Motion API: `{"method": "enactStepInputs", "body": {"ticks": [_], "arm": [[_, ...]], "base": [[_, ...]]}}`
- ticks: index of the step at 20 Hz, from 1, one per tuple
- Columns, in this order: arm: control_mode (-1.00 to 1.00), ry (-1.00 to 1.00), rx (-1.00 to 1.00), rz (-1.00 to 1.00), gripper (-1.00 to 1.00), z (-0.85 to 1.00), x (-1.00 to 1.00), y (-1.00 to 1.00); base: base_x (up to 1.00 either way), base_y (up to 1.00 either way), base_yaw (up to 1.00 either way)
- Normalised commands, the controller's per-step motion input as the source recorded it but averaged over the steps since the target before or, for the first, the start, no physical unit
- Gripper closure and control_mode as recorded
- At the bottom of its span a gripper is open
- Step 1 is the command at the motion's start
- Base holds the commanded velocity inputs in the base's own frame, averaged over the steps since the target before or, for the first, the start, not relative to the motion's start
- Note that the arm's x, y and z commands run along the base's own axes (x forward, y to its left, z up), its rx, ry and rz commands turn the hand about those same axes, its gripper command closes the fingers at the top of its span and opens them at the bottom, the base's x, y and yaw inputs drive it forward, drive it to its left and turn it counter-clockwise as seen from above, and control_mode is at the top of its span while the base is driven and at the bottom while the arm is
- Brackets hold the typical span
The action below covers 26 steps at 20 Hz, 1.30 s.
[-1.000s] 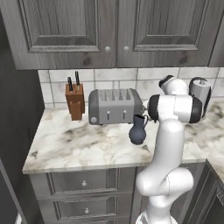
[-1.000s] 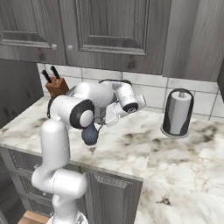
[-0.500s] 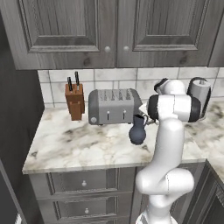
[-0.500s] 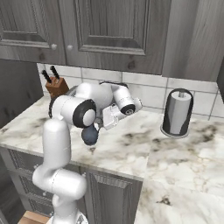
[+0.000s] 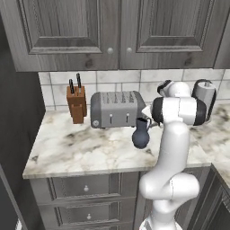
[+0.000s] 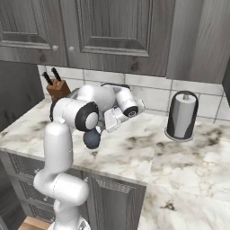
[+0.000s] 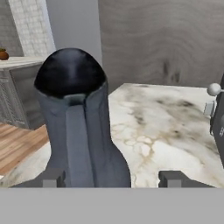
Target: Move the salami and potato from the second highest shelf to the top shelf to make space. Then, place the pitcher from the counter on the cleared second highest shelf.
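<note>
Where fingers (image 7: 57,177) spread, dark pitcher (image 5: 141,133) upright on counter (image 5: 81,150)

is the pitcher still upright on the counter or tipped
Upright. In the left base view the dark blue pitcher stands on its round base on the counter, neck up, in front of the toaster.

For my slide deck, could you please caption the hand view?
The claw closes in on the dark blue-grey pitcher standing upright on the marble counter.
</note>
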Motion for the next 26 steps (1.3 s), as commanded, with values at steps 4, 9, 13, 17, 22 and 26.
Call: {"method": "enactStepInputs", "body": {"ticks": [4, 9, 13, 17, 22, 26], "arm": [[-1.0, 0.0, 0.0, 0.0, 1.0, 0.0, 0.0, 0.0], [-1.0, 0.0, 0.0, -0.01, 1.0, 0.0, -0.12, 0.0], [-1.0, -0.07, 0.0, -0.11, 1.0, 0.03, -0.73, 0.01], [-1.0, -0.16, 0.0, -0.21, 1.0, 0.16, -0.99, 0.05], [-1.0, -0.17, 0.0, -0.33, 1.0, 0.51, -0.76, 0.0], [-1.0, -0.07, -0.01, -0.44, 1.0, 0.82, -0.38, 0.04]], "base": [[0.0, 0.0, 0.0], [0.0, 0.0, 0.0], [0.0, 0.0, 0.0], [0.0, 0.0, 0.0], [0.0, 0.0, 0.0], [0.0, 0.0, 0.0]]}}
